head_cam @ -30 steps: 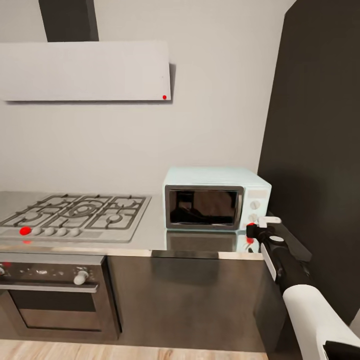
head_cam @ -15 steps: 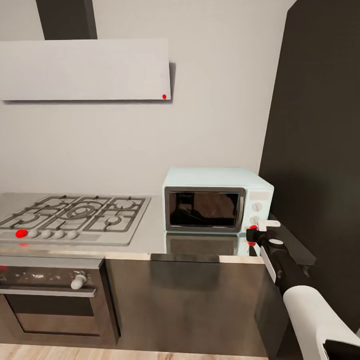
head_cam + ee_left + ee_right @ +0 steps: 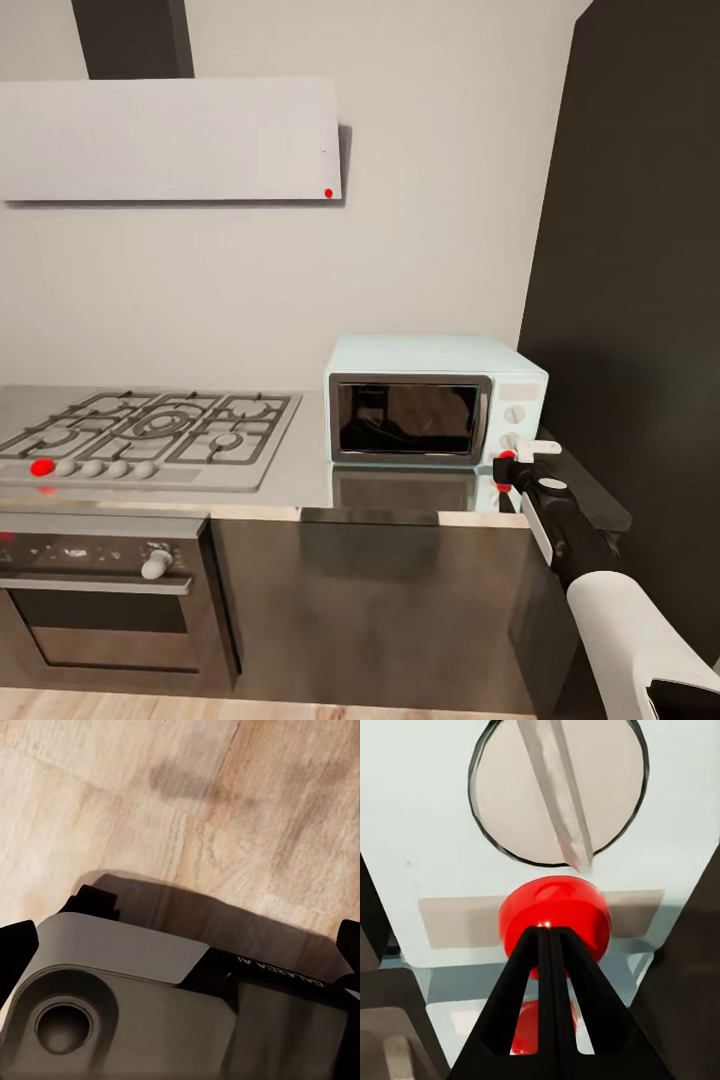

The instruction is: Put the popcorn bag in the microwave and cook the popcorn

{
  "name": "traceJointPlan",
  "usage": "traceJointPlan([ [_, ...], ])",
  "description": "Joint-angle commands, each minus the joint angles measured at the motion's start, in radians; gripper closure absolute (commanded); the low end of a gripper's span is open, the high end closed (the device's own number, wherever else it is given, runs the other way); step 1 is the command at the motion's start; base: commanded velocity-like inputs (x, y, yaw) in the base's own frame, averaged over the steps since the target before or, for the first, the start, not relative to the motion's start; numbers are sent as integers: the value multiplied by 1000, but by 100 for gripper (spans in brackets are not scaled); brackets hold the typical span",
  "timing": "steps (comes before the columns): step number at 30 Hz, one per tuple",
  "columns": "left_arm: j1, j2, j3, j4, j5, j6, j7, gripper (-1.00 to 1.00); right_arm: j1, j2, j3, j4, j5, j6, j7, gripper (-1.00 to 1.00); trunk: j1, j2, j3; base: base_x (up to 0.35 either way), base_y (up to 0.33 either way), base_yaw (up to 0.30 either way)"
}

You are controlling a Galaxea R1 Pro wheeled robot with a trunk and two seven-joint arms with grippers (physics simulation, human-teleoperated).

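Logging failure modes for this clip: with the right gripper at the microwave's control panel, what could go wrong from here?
1. The right gripper, fingers shut together, meets the red button near its centre; it is unlikely to slip off.
2. The knob sits just beside the button, so a drifting tip could turn it.
3. The microwave door looks closed and its glass is too dark to confirm the bag inside; it may run empty.

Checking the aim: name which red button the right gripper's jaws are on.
The microwave's red button, low on its white panel beneath the knobs, not the hob's red knob.
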Motion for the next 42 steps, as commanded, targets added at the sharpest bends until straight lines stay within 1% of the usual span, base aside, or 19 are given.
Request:
traceJointPlan([
  [1, -1, 0, -6, 0, 10, 1, -3, -100, 0, 0, 0, -2, 10, 6, 0, 100, 0, -1, -1, 83, 0, 0],
  [6, -1, 4, -6, 0, 10, 0, -3, -100, 0, 0, 0, -2, 10, 6, 1, 100, 0, -1, -1, 127, 0, 0],
  [17, -1, 1, -6, 0, 10, 0, -2, -100, 0, 0, 0, -2, 10, 6, 1, 100, 0, -1, -1, 2, 0, 0],
  [20, -1, -3, -6, 0, 10, 0, -1, -100, 0, 0, 0, -2, 10, 6, 1, 100, 0, -1, -1, -233, 0, 0],
  [28, -1, -4, -6, 0, 10, 0, -1, -100, 0, 1, 1, -3, 19, 6, 2, 100, 0, -1, -1, -322, 0, 0],
  [32, -1, -4, -6, 0, 10, 0, -1, -100, 0, 8, 7, -17, 19, 12, 3, 100, 0, -1, -1, -324, 0, 0],
  [34, -1, -4, -6, 0, 10, 0, -1, -100, 0, 12, 6, -51, 19, 15, 3, 100, 0, -1, -1, -324, 0, 0],
  [36, -1, -5, -6, 0, 10, 0, -1, -100, 0, 15, 2, -122, 17, 21, 3, 100, 0, -1, -1, -324, 0, 0],
  [37, -1, -5, -6, 0, 10, 0, -1, -100, 0, 17, 1, -158, 15, 40, 2, 100, 0, -1, -1, -324, 0, 0],
  [41, -1, -4, -6, 0, 10, 0, -1, -100, 0, 20, 0, -262, 8, 176, 2, 100, 0, -1, -1, -324, 0, 0],
  [42, -1, -4, -6, 0, 10, 0, -1, -100, 1, 20, 0, -270, 6, 188, 2, 100, 0, -1, -1, -324, 0, 0],
])
